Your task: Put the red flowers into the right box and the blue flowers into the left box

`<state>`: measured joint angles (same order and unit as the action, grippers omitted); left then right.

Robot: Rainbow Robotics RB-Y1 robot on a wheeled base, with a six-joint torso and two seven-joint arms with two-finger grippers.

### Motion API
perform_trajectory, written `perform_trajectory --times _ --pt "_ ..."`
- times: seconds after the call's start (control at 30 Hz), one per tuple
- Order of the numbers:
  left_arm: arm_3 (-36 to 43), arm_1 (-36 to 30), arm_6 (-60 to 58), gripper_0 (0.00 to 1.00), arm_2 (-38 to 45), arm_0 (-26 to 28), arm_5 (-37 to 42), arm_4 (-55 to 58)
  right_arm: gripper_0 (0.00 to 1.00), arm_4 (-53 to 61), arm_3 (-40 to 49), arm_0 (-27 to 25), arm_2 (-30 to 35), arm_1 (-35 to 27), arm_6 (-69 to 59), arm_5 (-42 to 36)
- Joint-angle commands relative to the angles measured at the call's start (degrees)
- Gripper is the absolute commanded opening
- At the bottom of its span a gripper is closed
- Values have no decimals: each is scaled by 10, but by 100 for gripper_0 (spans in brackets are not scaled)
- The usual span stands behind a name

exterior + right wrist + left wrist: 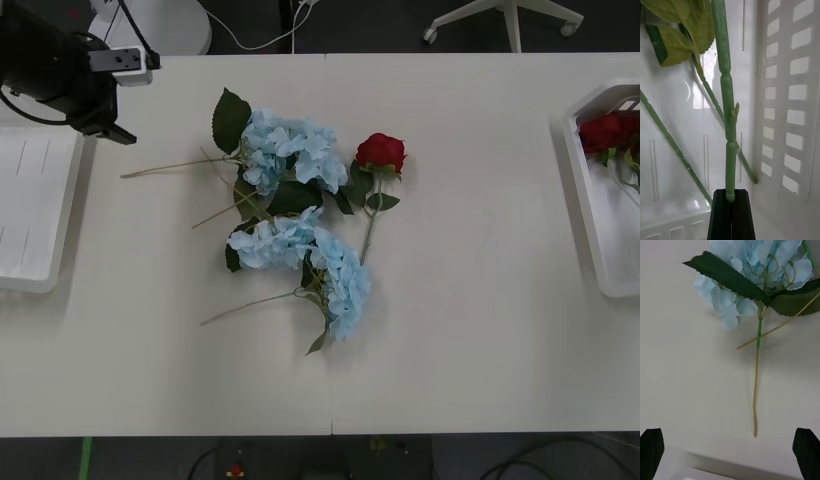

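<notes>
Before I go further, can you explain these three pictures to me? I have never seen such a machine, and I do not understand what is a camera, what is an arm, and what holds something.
This is a two-armed robot at a white table. The wide picture comes from a camera above the arms. The two tall pictures come from cameras on the wrists.

On the table lie four blue flowers and one red flower. The left box is at the robot's left; the right box already holds red flowers.

The right gripper is inside the right box, its black jaws shut on a green stem. The left gripper hangs over the table with jaws open, facing the tan stem of a blue flower. It holds nothing.
</notes>
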<state>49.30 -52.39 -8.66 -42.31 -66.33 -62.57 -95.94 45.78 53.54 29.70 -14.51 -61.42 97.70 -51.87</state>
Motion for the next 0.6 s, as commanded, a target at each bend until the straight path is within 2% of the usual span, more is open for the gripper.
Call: perform_trajectory --times 0.03,0.13,0.17,0.2,0.23,0.27,0.37,0.43,0.6 --pt "-47 67 -39 100 -1 -52 -18 -64 0 -39 -27 19 -10 21 1 23" --pt "-75 104 -68 100 -1 -64 -45 -104 0 -39 -23 19 -35 21 -1 26" --pt "-79 113 -78 100 -1 -66 -51 -115 7 -38 -21 19 -40 21 1 27" --pt "-82 123 -89 100 -1 -67 -57 -126 27 -39 -21 19 -43 21 1 27" --pt "-82 127 -96 100 -1 -67 -59 -131 35 -39 -21 19 -44 21 1 27" --pt "-82 139 -113 100 -1 -67 -63 -143 50 -51 -20 19 -44 21 6 27" --pt "-82 159 -141 100 -1 -67 -69 -166 67 -62 -9 19 -43 17 11 18" --pt "-83 170 -159 100 -1 -66 -71 -184 75 -53 2 24 -42 10 15 0" --pt "-97 190 -183 100 -1 -67 -61 -212 80 -28 36 67 -40 -16 22 -109"
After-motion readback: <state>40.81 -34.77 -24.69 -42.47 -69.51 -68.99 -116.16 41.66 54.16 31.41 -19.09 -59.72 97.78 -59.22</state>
